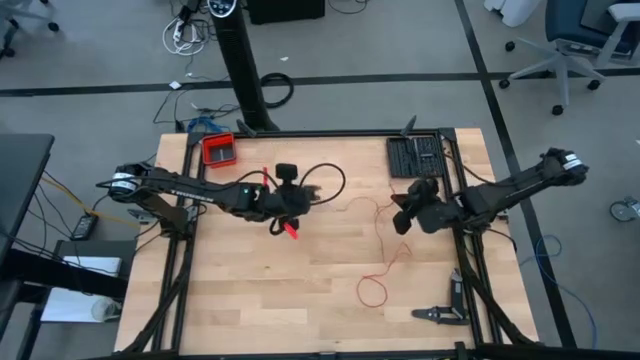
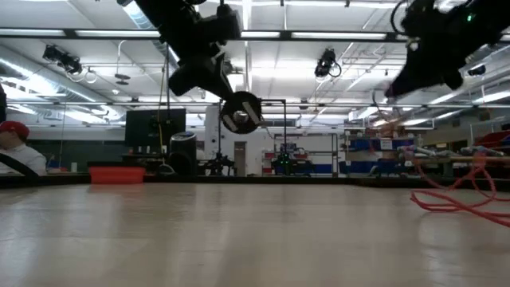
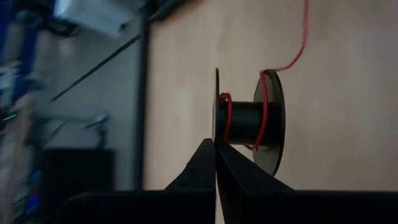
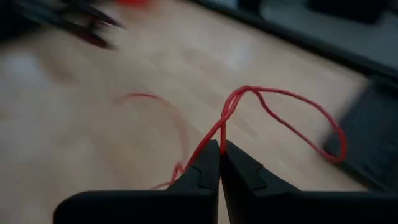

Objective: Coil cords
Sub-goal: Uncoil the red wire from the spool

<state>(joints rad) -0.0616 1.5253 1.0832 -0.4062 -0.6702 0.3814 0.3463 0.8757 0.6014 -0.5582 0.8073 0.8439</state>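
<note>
We see few turns on the spool (image 3: 249, 124), pinched by left fingers (image 3: 216, 163); right fingers (image 4: 219, 163) pinch the red cord (image 4: 273, 102) (mostly loose, frame centre).

Counted two dark arms, one on the left, one on the right, each ending in one gripper: left gripper (image 3: 216, 163), right gripper (image 4: 220, 163). Counted one thin red cord (image 1: 378, 250), lying in loose loops right of centre. Counted one black spool (image 3: 249, 121) with two flat discs and a few red turns on its core. Found one red tray (image 1: 219, 149) at the far left of the table (image 1: 250, 300), and one black tray (image 1: 416, 156) at the far right. Noted one pair of pliers (image 1: 440, 312) at the near right. Saw one person (image 2: 14, 147) beyond the table, on the left in the low view.
</note>
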